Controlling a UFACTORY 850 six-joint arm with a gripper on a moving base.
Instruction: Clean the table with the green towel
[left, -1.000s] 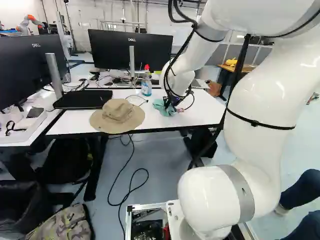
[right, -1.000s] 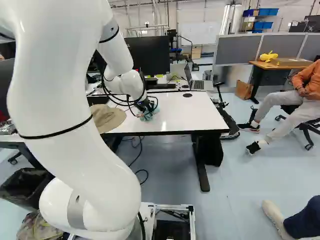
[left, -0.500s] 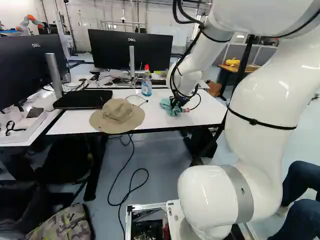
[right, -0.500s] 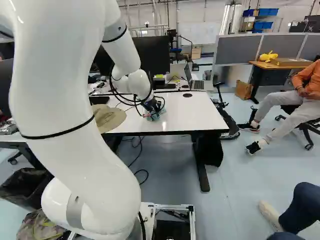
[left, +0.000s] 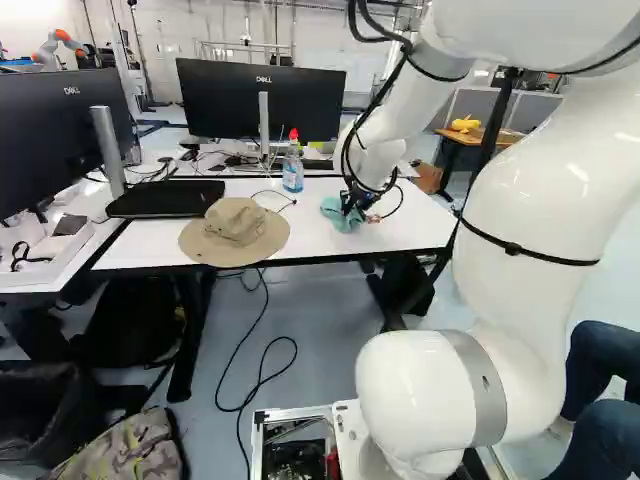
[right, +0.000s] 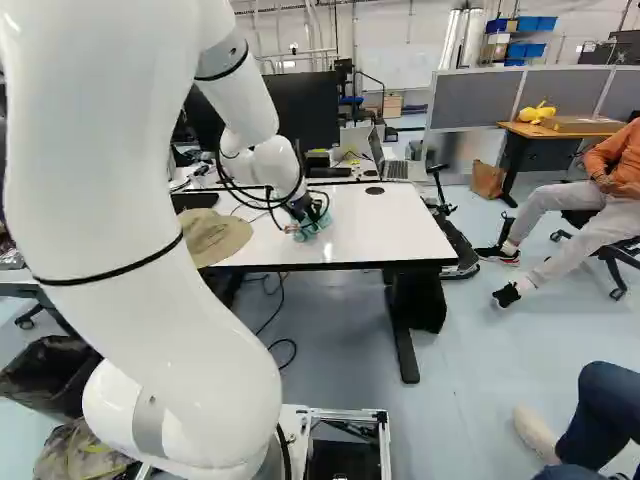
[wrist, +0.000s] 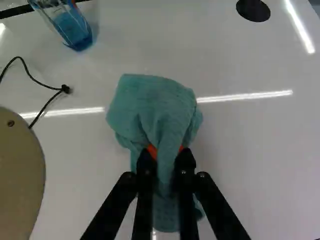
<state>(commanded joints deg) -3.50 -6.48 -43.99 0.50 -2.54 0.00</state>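
While the tan hat is seen lying brim-down near the front edge of the white table, the green towel is held against the tabletop to the right of the hat in the left base view, well apart from its brim. By the gripper, the towel is pinched from two sides: in the wrist view, a bunched fold is squeezed between the two fingers, which are parted only by the thickness of the cloth, and their orange pads are partly covered by it. The rest of the towel is spread ahead of and under the fingertips.

Behind the hat and to its right, a spray bottle with blue liquid and a red top is stood upright. A thin black cord is found just beside the hat, on the side toward the bottle. Farther behind the hat, a black monitor is placed. To the right of the hat in the right base view, past the towel, a round hole and an open laptop are seen. Below the hat's level, a black cable is strewn on the floor.
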